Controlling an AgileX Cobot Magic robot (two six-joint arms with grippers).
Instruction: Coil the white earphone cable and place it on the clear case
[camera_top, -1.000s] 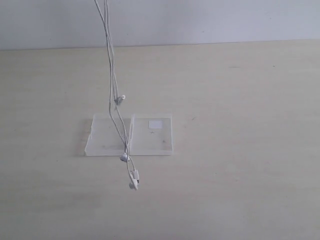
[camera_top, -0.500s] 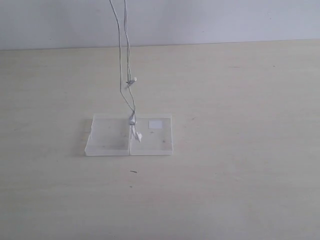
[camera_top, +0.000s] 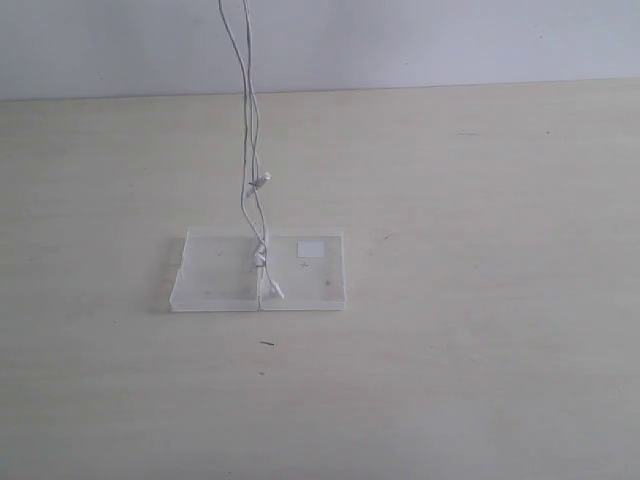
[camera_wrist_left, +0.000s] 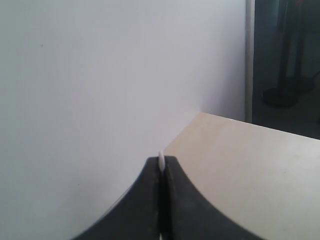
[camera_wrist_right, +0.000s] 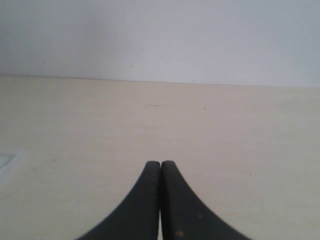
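Left end effector (camera_wrist_left: 161, 162) pinches white earphone cable (camera_top: 249, 120). The cable hangs near-vertical straight below it, and the lower earbud (camera_top: 277, 293) reaches the clear case (camera_top: 215, 280) by the hinge. Right end effector (camera_wrist_right: 160, 165) pressed together, empty. Left arm nearer.

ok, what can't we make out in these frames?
- Exterior view: thin white earphone cable leaves the top edge; holder cut off.
- Exterior view: earbuds touching the flat clear plastic case or hanging above: too small.
- Left wrist view: white sliver between shut black left fingers, likely the cable, too small to confirm.
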